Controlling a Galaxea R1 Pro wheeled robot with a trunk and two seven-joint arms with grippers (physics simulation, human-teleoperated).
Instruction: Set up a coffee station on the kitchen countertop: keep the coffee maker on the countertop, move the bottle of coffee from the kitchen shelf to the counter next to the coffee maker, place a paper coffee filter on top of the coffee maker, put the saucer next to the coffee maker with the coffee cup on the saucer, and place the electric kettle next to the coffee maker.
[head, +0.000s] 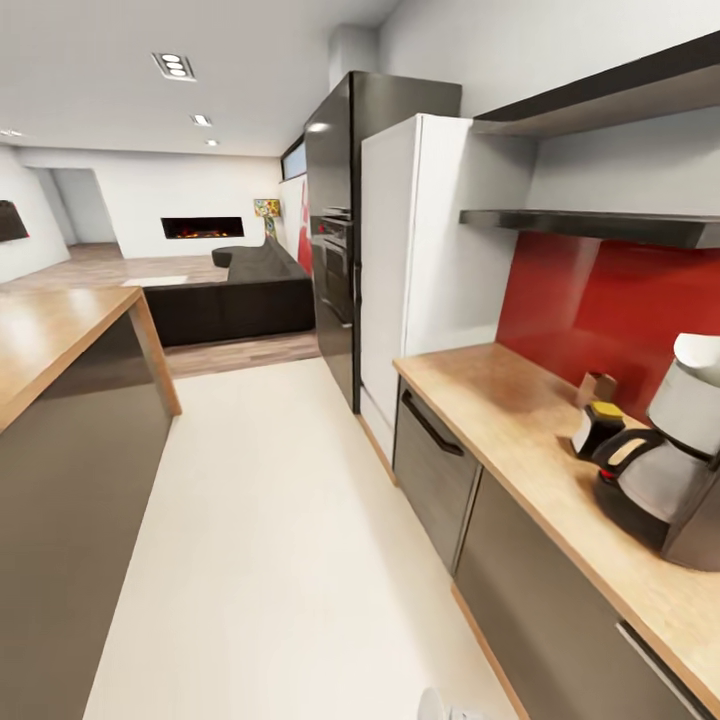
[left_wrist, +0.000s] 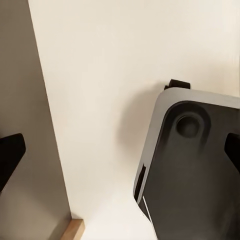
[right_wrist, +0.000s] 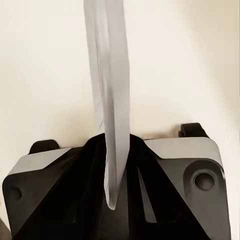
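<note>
A home kitchen: countertop (head: 500, 400) with coffee maker (head: 672, 470), white fridge (head: 420, 260) (lounge with fireplace (head: 202, 227) beyond).

Coffee maker (head: 672, 470) cut by frame edge

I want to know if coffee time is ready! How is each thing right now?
coffee maker: upright on the kitchen countertop, carafe in place.
paper coffee filter: lying on top of the coffee maker.
bottle of coffee: upright beside the coffee maker, lid on.
saucer: held on edge, off the counter.
left gripper: open, empty.
</note>
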